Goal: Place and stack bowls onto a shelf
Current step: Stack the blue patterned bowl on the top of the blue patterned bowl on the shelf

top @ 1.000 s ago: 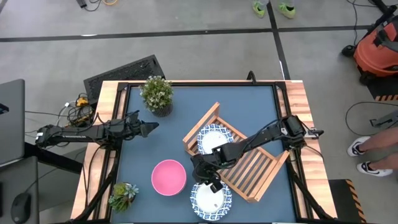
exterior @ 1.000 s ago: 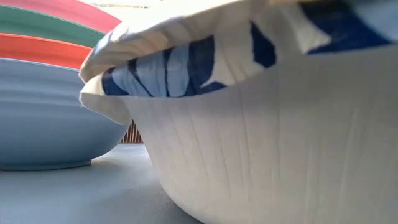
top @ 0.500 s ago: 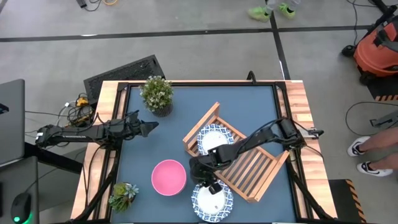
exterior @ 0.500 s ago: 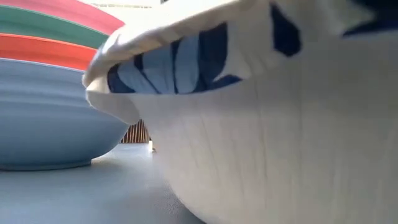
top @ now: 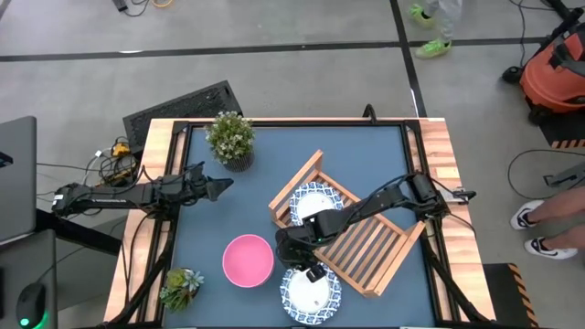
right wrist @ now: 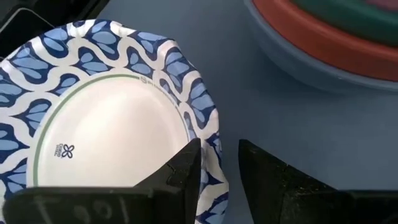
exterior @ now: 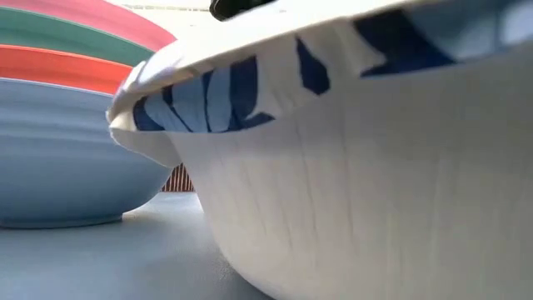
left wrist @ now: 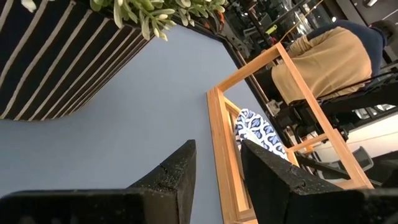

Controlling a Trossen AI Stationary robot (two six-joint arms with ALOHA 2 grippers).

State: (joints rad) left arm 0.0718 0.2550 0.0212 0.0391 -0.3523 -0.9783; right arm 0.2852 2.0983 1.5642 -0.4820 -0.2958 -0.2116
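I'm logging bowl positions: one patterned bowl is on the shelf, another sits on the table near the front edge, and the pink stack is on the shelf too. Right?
Not quite. The high view shows the pink stack on the table, left of the shelf, not on it. The rest holds: one patterned bowl lies on the shelf, another on the table near the front edge.

Both arms matte black, slim jointed links, thin black cables trailing along them. Left gripper [left wrist: 217, 171] fingers [left wrist: 177, 177]: dark, blocky, wedge-shaped, grainy surface. Right gripper [right wrist: 219, 165] fingers [right wrist: 186, 168] same build, faint embossed lettering on body.
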